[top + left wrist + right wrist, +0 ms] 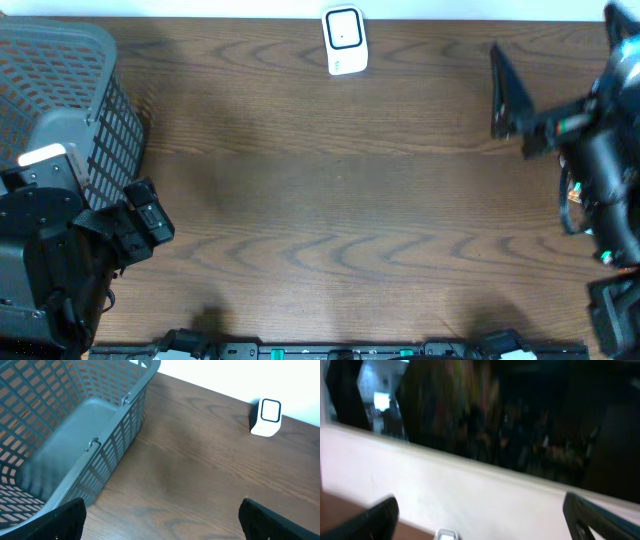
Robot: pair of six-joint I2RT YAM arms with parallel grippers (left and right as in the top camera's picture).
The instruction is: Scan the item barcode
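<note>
The left claw (150,220) sits nearest, high over the wooden tabletop (330,200), well to the left of the white scanner (345,40) and far on the near side of it. In its own wrist view its jaws are spread wide with bare wood between them (162,505), gripping nothing. Just beyond the left claw, further left of the scanner, stands a grey mesh basket (120,130), upright, with its open lattice wall (115,445) facing the wrist camera. The right claw (510,95) hangs well to the right of the scanner, about level with it, its dark fingers also wide apart and holding nothing (480,510). The scanner itself stands upright at the far edge of the tabletop, its dark-framed window (270,410) facing the tabletop's near side.
</note>
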